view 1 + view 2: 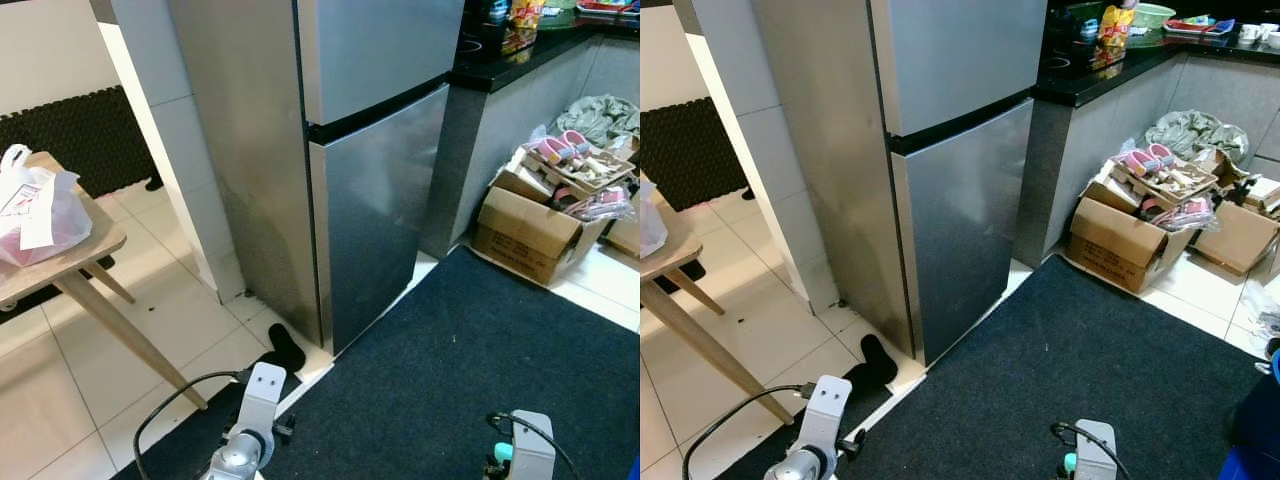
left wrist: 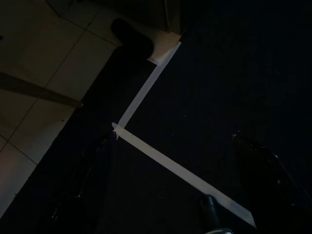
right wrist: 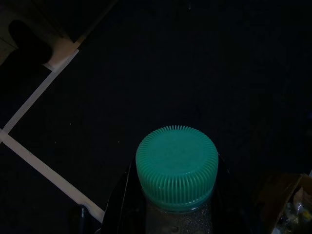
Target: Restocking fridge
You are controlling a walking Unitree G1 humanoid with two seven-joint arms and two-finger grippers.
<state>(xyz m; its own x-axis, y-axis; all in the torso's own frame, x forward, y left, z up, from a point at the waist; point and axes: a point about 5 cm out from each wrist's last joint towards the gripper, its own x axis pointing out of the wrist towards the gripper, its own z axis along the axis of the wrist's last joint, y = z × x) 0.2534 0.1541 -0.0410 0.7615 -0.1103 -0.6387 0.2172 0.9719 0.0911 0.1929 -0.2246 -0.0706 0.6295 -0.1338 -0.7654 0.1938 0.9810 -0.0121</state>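
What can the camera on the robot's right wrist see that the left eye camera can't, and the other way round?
Right wrist view alone: a ribbed green bottle cap close up, the bottle held in the right pincer. Left eye view alone: the closed steel fridge, a wooden table with a plastic bag, and a cardboard box of shoes. Both share the dark mat.

Two silver metal arms, seen from the robot's head camera: the left arm is a flat grey bracket above a rounded, polished joint, with a black cable looping off its side and small black fittings. The right arm is a pale grey block trailing a black cable.
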